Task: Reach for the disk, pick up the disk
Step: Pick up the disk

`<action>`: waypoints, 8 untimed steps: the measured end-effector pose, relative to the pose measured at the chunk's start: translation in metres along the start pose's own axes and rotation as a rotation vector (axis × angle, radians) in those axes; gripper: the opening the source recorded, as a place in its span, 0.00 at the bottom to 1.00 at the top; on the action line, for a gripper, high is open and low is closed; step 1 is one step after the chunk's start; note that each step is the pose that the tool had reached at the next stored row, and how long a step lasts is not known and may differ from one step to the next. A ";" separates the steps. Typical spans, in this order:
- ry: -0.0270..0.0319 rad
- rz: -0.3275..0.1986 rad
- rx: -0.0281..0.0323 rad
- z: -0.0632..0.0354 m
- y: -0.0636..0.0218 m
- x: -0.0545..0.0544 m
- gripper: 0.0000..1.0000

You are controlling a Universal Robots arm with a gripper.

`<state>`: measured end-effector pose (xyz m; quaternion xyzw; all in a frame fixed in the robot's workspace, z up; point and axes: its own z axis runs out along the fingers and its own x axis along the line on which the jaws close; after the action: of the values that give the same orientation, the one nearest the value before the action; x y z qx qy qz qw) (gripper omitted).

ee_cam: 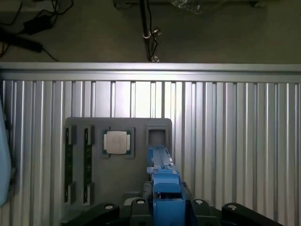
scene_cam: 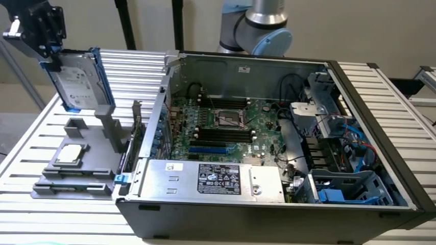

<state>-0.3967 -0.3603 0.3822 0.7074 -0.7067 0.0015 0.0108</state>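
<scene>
Open computer case (scene_cam: 272,220) beside grey fixture (scene_cam: 76,174) holding chip (scene_cam: 70,153).

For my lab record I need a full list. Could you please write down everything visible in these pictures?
disk: one, silver-grey with blue rails, held on edge over the fixture
fixture: one, grey, on the table beside the case
chip: one, silver, lying in the fixture
computer case: one, black, open, on the table
motherboard: one, green, inside the case
caddy: one, blue, in a case corner
table: one, silver, slatted
arm: one, grey, behind the case
end effector: one, black, shut on the disk
</scene>
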 end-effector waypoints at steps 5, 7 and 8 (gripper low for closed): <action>-0.0018 0.000 -0.0022 -0.0230 -0.0223 0.003 0.33; -0.0023 0.000 -0.0029 -0.0322 -0.0313 0.005 0.33; -0.0023 0.000 -0.0034 -0.0368 -0.0357 0.006 0.33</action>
<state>-0.3604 -0.3653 0.4185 0.7076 -0.7065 -0.0006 0.0112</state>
